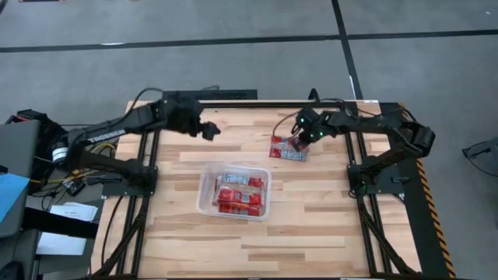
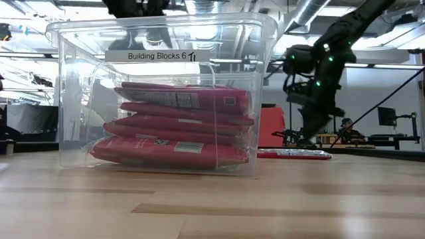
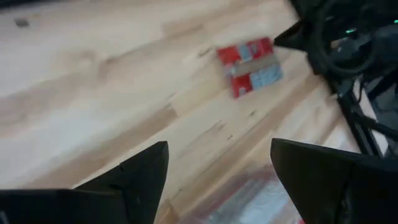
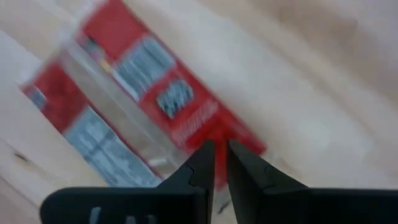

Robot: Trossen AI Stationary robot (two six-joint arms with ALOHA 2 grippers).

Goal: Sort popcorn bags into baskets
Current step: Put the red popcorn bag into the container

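**Right jaws above a packet; tub already stacked**

Clear tub (image 1: 204, 189) near the middle of the wooden counter (image 1: 311, 225), labelled "Building Blocks 6" on its wall. Inside, several red popcorn bags (image 2: 179, 126) stacked flat, one on another. One more red packet (image 1: 288, 148) lying on the counter, well apart from the tub, toward the right arm's side.

Right gripper (image 4: 221, 163) low over that packet, jaws nearly pressed together, just above its edge; green lights glowing on its wrist in the low view. Left gripper (image 1: 208, 130) raised above bare counter, beyond the tub on the left arm's side, jaws spread wide and holding nothing; dark fingers (image 3: 134, 177) framing the wood and the distant packet.
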